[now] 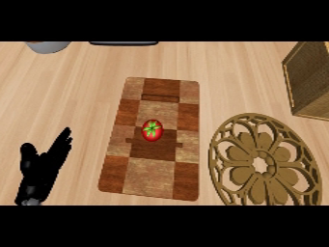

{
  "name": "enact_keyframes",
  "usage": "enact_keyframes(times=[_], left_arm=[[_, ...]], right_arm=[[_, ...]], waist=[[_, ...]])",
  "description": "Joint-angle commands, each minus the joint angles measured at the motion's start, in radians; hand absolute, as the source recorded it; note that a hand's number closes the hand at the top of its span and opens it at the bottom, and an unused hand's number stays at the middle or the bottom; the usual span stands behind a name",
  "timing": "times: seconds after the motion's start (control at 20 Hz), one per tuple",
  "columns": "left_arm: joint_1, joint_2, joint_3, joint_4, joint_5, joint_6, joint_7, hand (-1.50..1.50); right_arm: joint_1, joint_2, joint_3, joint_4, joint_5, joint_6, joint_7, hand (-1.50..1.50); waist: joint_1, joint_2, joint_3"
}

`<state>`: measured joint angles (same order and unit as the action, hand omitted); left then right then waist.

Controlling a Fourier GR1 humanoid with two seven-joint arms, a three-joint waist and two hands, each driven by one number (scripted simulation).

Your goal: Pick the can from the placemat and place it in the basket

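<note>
Now left hand (pixel 42 166) resting, fingers straight, apart. Can (pixel 152 130) on placemat (pixel 153 178), right of hand. I expect rigid, light, slippery; grip round sides.

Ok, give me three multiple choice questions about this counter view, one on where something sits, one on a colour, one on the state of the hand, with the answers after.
1. Where does the can stand?
A. near the middle of the checkered placemat
B. inside the wicker basket
C. on the round openwork trivet

2. What colour is the can's top?
A. blue with a white stripe
B. red with a green star shape
C. plain yellow

3. How is the left hand at the lower left?
A. curled round the can
B. pressing down on the basket
C. open, fingers straight, holding nothing

Answers: 1 A, the can is upright on the placemat's central squares, apart from basket and trivet. 2 B, a red top with a green mark shows from above. 3 C, the fingers are straight and the hand is well left of the placemat.
</note>
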<state>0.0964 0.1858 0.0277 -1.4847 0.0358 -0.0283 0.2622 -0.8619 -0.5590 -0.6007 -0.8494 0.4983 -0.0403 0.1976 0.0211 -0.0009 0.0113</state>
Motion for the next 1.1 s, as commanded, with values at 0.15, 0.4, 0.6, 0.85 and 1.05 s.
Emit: enact_keyframes(times=[0.15,0.4,0.6,0.85,1.05], left_arm=[[0.029,-0.012,-0.005,0.065,-0.002,-0.008,0.016,0.00],[-0.004,0.006,0.014,0.042,-0.004,-0.001,0.059,0.00],[0.042,-0.034,-0.026,0.020,-0.024,0.006,0.036,0.00],[0.016,-0.011,0.011,0.068,0.001,-0.026,0.017,0.00],[0.053,-0.020,0.002,0.088,-0.022,-0.021,-0.030,0.00]], right_arm=[[0.055,-0.111,0.073,0.152,0.163,-0.088,-0.031,1.50],[0.068,-0.173,0.079,0.233,0.151,-0.067,-0.184,-1.50],[0.013,-0.194,0.058,0.319,0.135,-0.109,-0.229,-1.50],[-0.031,-0.240,-0.005,0.338,0.067,-0.113,-0.227,-1.50],[0.008,-0.268,-0.075,0.377,0.002,-0.126,-0.265,-1.50]], waist=[[0.006,0.016,-0.011],[0.000,0.010,-0.010],[0.007,0.010,-0.010],[-0.002,0.007,-0.011],[-0.005,0.009,-0.010]])
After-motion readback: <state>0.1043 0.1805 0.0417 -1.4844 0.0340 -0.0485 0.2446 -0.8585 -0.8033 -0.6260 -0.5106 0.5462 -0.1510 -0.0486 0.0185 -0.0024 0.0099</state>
